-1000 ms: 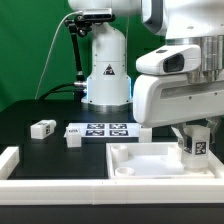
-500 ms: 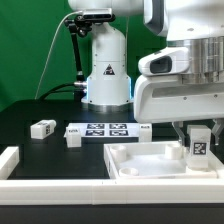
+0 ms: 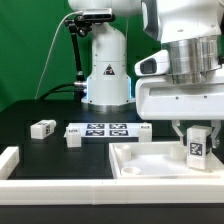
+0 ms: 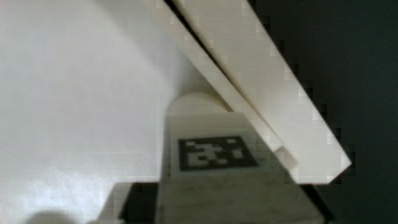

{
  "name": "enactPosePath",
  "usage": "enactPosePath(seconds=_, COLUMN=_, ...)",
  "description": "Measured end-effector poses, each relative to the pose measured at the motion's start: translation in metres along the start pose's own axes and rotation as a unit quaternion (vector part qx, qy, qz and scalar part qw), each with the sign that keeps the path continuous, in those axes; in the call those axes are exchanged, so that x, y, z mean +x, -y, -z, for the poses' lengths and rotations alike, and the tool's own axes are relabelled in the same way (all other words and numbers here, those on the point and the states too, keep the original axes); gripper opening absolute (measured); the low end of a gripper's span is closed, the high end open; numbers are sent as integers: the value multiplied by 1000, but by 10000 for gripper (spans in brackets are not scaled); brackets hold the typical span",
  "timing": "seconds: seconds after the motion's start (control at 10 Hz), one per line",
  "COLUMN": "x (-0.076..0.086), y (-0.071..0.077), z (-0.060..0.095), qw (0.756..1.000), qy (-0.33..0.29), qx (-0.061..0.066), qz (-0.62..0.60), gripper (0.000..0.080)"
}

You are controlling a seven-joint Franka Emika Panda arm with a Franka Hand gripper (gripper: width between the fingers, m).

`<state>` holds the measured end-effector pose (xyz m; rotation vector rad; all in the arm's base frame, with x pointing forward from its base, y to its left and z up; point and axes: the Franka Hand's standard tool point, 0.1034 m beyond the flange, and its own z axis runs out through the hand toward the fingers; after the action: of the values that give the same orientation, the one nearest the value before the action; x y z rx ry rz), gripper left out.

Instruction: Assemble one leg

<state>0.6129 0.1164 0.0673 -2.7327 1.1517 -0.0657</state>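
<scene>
Wrist turned, leg (image 3: 197, 147) now squarer | my jaws grip it | standing in white tray (image 3: 128, 150) corner, re-grip likely next

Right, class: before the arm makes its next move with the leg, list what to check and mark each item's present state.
1. Leg gripped between the jaws: ok.
2. Leg upright, tag towards the exterior camera: ok.
3. Leg in the white tray, beside one of its walls: ok.
4. Leg's base seated on the tray floor: cannot tell.
5. Loose block on the table, apart from the tray: ok.
</scene>
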Motion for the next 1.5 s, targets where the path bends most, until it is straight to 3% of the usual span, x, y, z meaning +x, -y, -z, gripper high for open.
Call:
enactPosePath(seconds=0.4, x=-1, y=0, z=-1, qw=988, qy=5, qx=6, qz=-154, gripper=291)
enactPosePath(seconds=0.6, x=-1, y=1, z=-1, qw=988, qy=6, qx=7, qz=-154, gripper=291)
enactPosePath(seconds=0.7, x=-1, y=1, z=-1, qw=991, qy=6, qx=7, qz=-131, gripper=474)
enactPosePath(seconds=0.8, x=-1, y=2, z=0, qw=992, qy=8, qx=7, qz=-122, gripper=588)
enactPosePath(seconds=0.9, x=-2, y=4, z=0, qw=994, qy=8, qx=6, qz=-108, gripper=588)
enactPosePath(seconds=1.0, x=-4, y=5, z=1, qw=1000, qy=6, qx=2, qz=-29, gripper=639)
enactPosePath(seconds=1.2, x=-6, y=8, z=1, qw=997, qy=4, qx=0, qz=71, gripper=646)
enactPosePath(seconds=1.5, x=-6, y=10, z=-1, qw=965, qy=-3, qx=-12, qz=264, gripper=649)
